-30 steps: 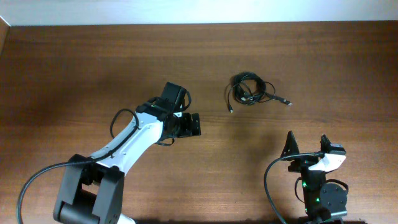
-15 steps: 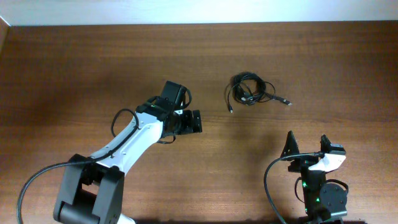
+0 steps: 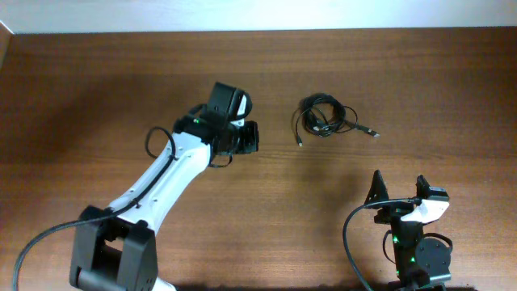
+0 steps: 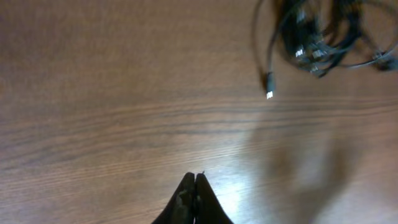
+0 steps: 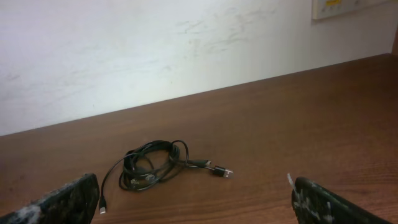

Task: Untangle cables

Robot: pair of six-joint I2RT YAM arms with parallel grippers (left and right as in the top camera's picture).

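Observation:
The cables (image 3: 325, 120) lie as a small knotted black bundle on the wooden table, right of centre, with one plug end trailing right (image 3: 373, 133) and another hanging down at the left (image 3: 300, 143). In the left wrist view the cables (image 4: 317, 37) fill the top right corner, blurred. My left gripper (image 3: 252, 137) is shut with nothing in it, a short way left of the bundle; its tips (image 4: 194, 179) meet over bare wood. My right gripper (image 3: 399, 185) stands open near the front edge, well short of the cables (image 5: 152, 165).
The brown wooden table (image 3: 420, 81) runs back to a white wall (image 5: 155, 50). A wall plate (image 5: 339, 6) sits on that wall at the upper right. The left arm (image 3: 161, 186) stretches diagonally across the table's left half.
My left gripper has closed from wide open and has moved up the table, a little away from the front edge. The right arm and the cables have not moved.

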